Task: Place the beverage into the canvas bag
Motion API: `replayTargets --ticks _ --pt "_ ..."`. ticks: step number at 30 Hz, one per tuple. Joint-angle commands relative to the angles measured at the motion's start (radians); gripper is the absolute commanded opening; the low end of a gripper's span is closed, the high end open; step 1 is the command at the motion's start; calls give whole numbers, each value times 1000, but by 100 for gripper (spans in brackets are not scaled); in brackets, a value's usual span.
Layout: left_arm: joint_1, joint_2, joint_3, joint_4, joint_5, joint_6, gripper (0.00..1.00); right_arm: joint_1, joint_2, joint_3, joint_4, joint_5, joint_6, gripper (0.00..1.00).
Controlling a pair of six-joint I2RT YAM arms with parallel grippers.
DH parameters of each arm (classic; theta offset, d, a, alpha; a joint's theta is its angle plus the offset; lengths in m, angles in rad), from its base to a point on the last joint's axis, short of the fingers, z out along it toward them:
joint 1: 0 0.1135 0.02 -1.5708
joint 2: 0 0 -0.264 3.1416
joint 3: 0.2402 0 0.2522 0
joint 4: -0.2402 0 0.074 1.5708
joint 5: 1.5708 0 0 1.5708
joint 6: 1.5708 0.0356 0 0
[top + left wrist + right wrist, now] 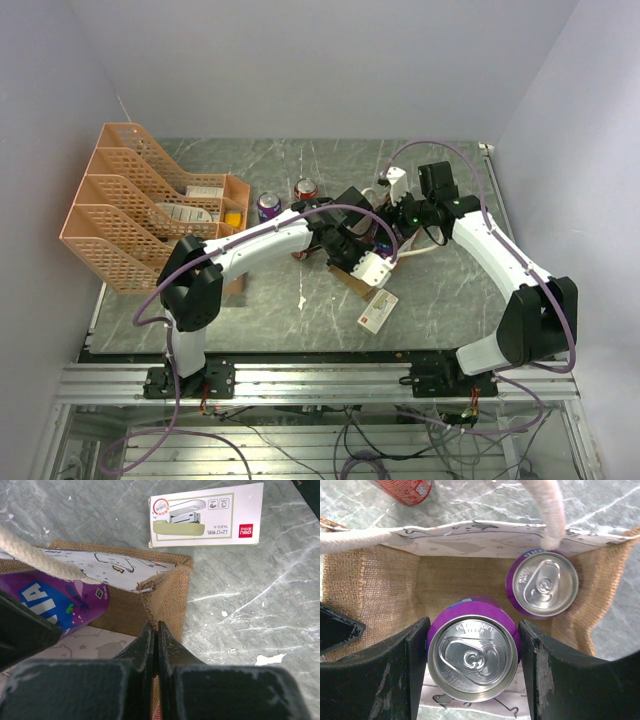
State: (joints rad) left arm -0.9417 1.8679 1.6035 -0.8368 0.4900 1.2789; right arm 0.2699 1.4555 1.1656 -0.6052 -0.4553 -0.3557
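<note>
The canvas bag (385, 580) is tan with cream rope handles (547, 510) and a white printed panel; in the top view (347, 280) the arms mostly hide it. My right gripper (472, 624) is shut on an upright purple can (472, 660), held over the bag's open mouth by its near wall. A second purple can (542, 582) stands inside the bag. My left gripper (155, 625) is shut on the bag's corner rim (162, 587). The held can also shows in the left wrist view (50, 600).
A purple can (269, 206) and a red can (306, 188) stand on the table to the left of the bag. An orange mesh rack (150, 200) fills the left side. A white stapler box (377, 311) lies just in front of the bag and also shows in the left wrist view (206, 514).
</note>
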Motion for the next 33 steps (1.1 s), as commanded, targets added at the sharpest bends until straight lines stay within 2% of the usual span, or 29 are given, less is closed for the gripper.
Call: replayTargets --ticks 1,13,22,33 --pt "-6 -26 -26 -22 35 10 7 24 1 -27 134 -87 24 0" --pt "-6 -36 -48 -16 39 30 7 76 27 -95 355 -8 119 0" --pt "-5 -39 -57 -15 35 35 7 83 65 -103 430 -4 134 4" --pt "-5 -37 -54 -20 37 40 7 100 116 -106 443 -6 102 10"
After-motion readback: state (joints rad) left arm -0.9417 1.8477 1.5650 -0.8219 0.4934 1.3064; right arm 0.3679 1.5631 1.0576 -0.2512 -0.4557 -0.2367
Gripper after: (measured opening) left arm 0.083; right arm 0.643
